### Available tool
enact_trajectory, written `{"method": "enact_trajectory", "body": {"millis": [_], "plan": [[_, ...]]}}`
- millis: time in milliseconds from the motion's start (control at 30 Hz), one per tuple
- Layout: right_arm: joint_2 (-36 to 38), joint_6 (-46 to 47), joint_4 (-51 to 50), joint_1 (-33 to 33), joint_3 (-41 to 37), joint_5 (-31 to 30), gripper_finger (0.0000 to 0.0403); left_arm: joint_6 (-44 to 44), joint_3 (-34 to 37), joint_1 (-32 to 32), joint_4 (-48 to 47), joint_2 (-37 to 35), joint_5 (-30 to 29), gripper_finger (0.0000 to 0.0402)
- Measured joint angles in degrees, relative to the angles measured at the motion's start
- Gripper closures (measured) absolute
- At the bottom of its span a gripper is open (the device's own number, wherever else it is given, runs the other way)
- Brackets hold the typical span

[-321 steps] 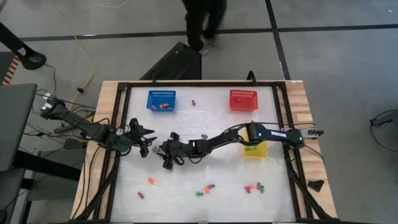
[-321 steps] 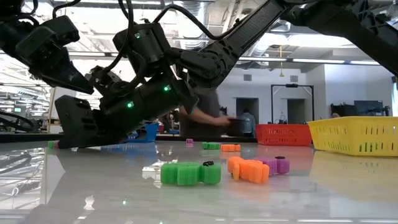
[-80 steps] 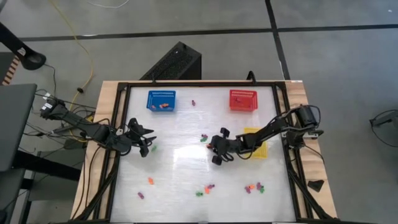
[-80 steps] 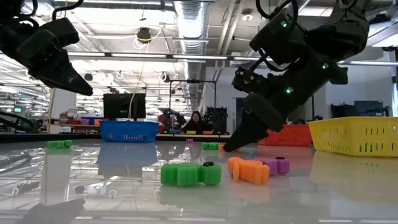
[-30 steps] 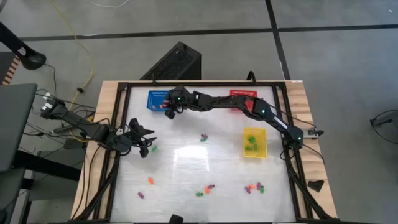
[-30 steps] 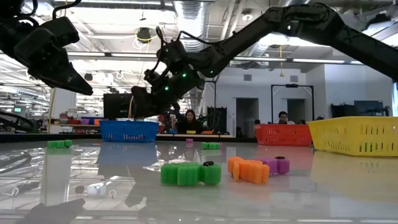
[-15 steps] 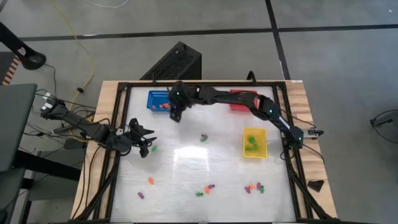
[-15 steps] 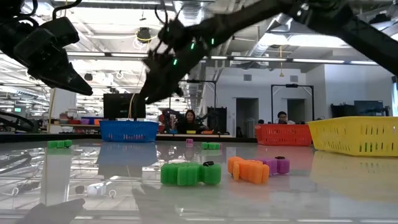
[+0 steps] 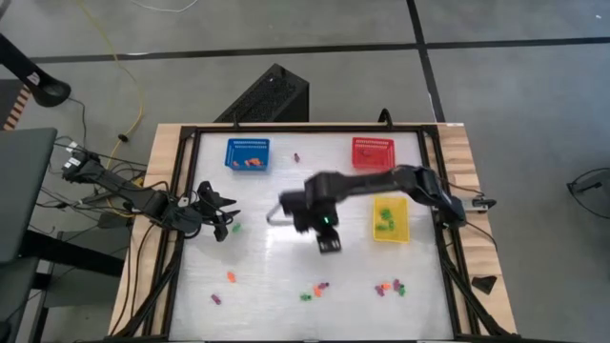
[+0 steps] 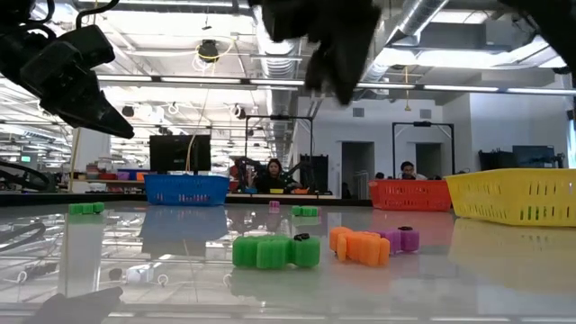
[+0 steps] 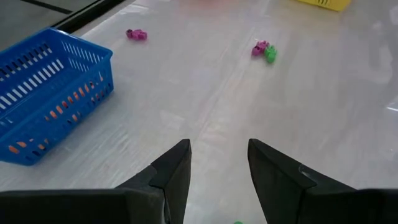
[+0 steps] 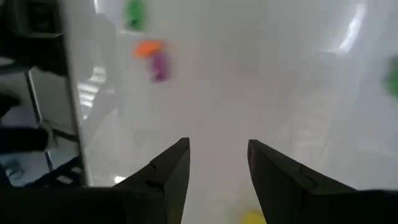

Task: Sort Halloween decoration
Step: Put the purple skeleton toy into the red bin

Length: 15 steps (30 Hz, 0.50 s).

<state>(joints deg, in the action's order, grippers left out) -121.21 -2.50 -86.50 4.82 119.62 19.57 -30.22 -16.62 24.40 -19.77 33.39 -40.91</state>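
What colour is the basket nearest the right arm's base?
Yellow; the basket shows best in the high view, with green trinkets inside.

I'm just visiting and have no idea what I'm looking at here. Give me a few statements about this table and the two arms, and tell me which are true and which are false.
1. The blue basket holds orange trinkets. True.
2. The yellow basket holds only purple trinkets. False: the trinkets in it are green.
3. The right gripper is open and holds nothing. True.
4. The left gripper is clamped on a green trinket. False: it is open and empty.
5. The red basket stands beside the left arm. False: it stands at the table's far right side.
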Motion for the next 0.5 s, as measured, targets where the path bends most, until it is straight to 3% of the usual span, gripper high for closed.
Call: {"method": "enact_trajectory", "body": {"millis": [200,500], "plan": [[2.2,9.3,-1.0,8.1,-3.6,-1.6,0.0220,-0.4,0.0,0.0,0.0,0.0,0.0,0.0254],[7.6,34.5,-0.9,18.1,-22.8,-0.3,0.0223,0.0,0.0,0.0,-0.2,0.0,0.0,0.0254]]}}
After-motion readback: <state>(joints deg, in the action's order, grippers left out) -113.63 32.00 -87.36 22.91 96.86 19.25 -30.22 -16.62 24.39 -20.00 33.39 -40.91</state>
